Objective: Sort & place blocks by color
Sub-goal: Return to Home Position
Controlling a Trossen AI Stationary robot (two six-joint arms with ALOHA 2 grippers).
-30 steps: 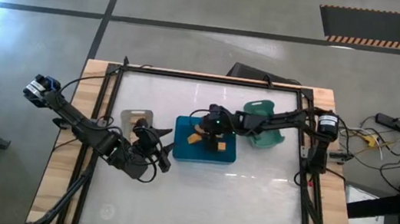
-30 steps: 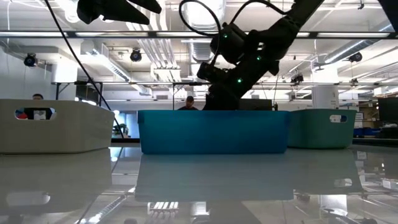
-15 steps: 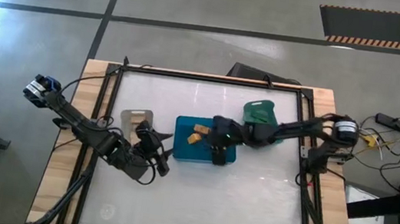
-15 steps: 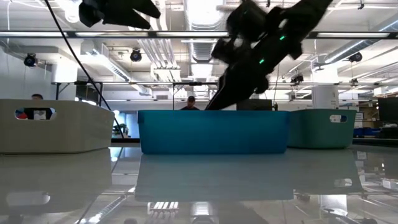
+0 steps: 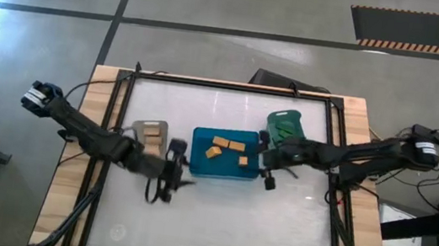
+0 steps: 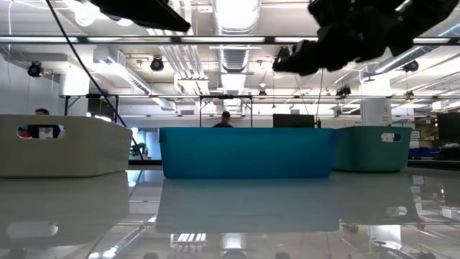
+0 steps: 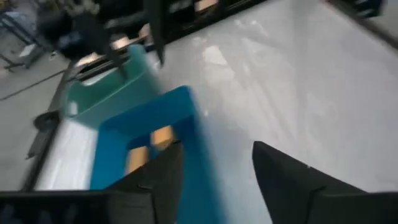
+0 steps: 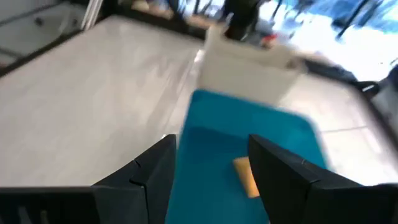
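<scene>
High view shows the orange blocks (image 5: 218,143) lying loose inside the blue bin (image 5: 224,175), which sits between the two grippers. The left gripper (image 5: 170,176) hangs just beside the bin's one end. The right gripper (image 5: 268,170) hangs just beside the opposite end, and looks slightly the nearer of the two. The bin's long axis runs from one gripper toward the other. The blocks point various ways, and two of them lie along the bin's length.

Left wrist view has the left gripper (image 7: 217,149) with fingers set wide and nothing between them. The blue bin and an orange block (image 7: 161,134) lie ahead of the jaws and off to one side.

Right wrist view shows the right gripper (image 8: 211,140) likewise spread and empty, with the blue bin straight ahead of the jaws.

Tan blocks (image 5: 152,136) rest in the pale bin (image 5: 139,126) beyond the left gripper. The teal bin (image 5: 287,115) stands beyond the right gripper, its contents unclear.

No writing or brand can be read.
</scene>
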